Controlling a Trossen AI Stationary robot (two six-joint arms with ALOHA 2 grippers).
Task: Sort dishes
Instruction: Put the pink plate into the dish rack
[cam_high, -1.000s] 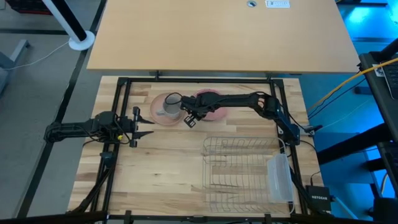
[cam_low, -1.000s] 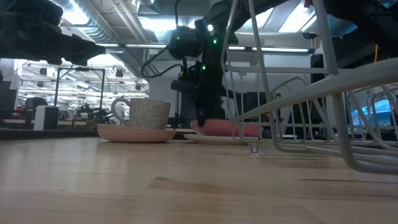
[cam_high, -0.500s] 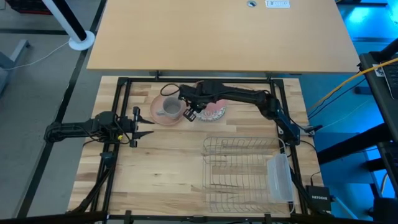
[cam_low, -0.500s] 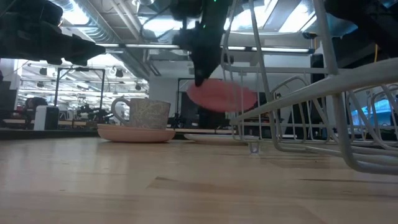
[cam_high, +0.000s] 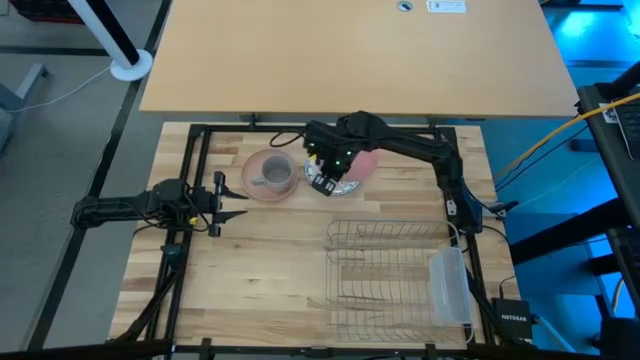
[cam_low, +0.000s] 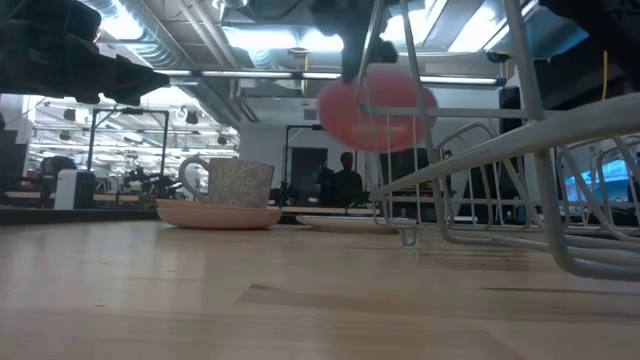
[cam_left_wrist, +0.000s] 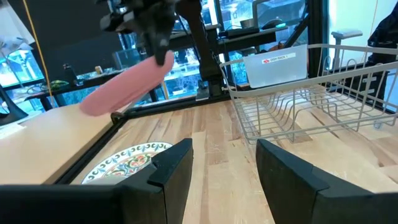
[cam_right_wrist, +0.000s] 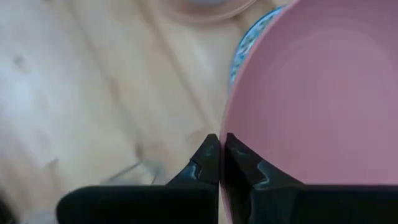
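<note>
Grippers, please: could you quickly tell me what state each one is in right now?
Left gripper: open, holding nothing, waiting at the table's left edge.
Right gripper: shut on the pink plate, lifted clear of the table.

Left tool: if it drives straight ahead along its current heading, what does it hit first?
Probably nothing nearby. The left tool points across bare table; the patterned plate lies off to one side, the wire rack to the other. Depth is uncertain.

Patterned plate (cam_high: 345, 186) mostly hidden beneath raised pink plate (cam_high: 365, 160).
</note>
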